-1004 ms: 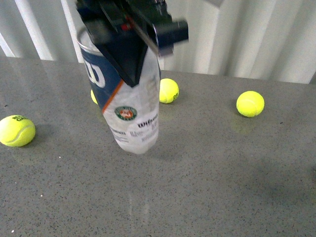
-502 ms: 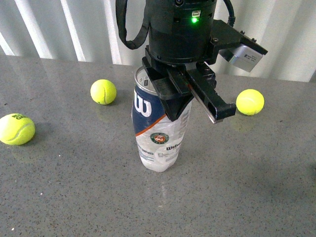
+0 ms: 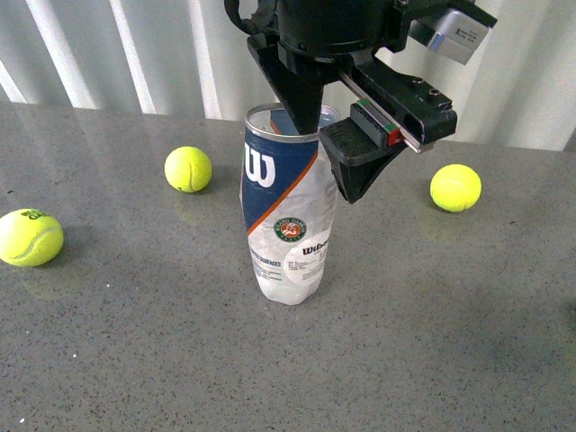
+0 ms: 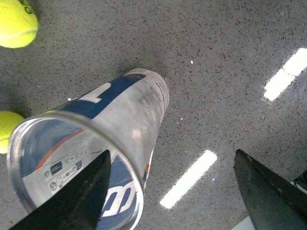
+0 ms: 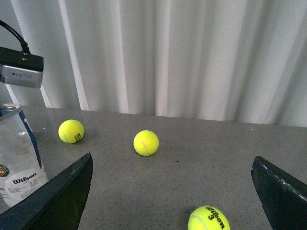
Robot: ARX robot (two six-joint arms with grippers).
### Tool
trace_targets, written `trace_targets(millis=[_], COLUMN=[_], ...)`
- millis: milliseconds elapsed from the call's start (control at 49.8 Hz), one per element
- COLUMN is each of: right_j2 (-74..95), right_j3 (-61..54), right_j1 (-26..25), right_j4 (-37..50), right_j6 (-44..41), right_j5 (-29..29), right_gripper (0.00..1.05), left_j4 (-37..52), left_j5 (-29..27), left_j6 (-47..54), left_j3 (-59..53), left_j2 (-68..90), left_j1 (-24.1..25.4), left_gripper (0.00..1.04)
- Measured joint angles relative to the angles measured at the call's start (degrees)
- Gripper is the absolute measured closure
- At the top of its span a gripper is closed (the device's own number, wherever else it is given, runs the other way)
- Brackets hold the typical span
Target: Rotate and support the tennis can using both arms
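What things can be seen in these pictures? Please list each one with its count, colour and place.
tennis can: one, clear with navy label and orange stripe, upright at the table's middle, top open.
tennis balls: three in the front view, yellow-green, all on the table and apart from the can; near its left edge, behind-left of the can, right of it.
table: one, grey speckled.
curtain: one, white, pleated, behind the table.
left gripper: one, black, open, above the can, one finger at its mouth.
right gripper: one, black, open, holding nothing.
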Motion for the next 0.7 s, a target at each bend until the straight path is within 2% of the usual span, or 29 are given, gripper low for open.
trace_targets(millis=[40, 100, 120, 241, 361, 442, 642, 662, 702], right_j2=[0.0, 0.0, 0.0, 0.0, 0.0, 0.0, 0.0, 0.0, 0.0], right_j3=[0.0, 0.0, 0.0, 0.0, 0.0, 0.0, 0.0, 0.0, 0.0], right_j1=[0.0, 0.0, 0.0, 0.0, 0.0, 0.0, 0.0, 0.0, 0.0], right_j4=[0.0, 0.0, 0.0, 0.0, 0.0, 0.0, 0.0, 0.0, 0.0], right_j6=[0.02, 0.02, 0.02, 0.0, 0.02, 0.02, 0.0, 0.02, 0.02], right_j5=[0.0, 0.0, 0.0, 0.0, 0.0, 0.04, -0.04, -0.04, -0.02], right_gripper=[0.07, 0.07, 0.07, 0.07, 0.07, 0.07, 0.07, 0.07, 0.07], left_j4=[0.42, 2.73, 3.34, 9.73, 22.49, 31.98, 33.07, 34.34, 45.88], left_j5=[0.37, 1.97, 2.32, 2.84, -1.99, -2.14, -2.19, -3.08, -9.57], left_j6=[-0.35, -2.78, -3.56, -9.33, -20.92, -30.03, -35.08, -34.75, -34.07], left_j3=[-0.59, -3.69, -4.35, -10.97, -23.28, -31.98, -33.73, -34.32, -40.11], left_j2=[-0.61, -3.56, -4.2, -10.56, -20.09, -25.97, -27.28, -27.41, -29.38], left_j1=[0.2, 1.14, 1.38, 3.93, 8.83, 10.97, 10.86, 10.67, 10.45], left_gripper=[0.21, 0.06, 0.05, 0.07, 0.07, 0.07, 0.07, 0.08, 0.14])
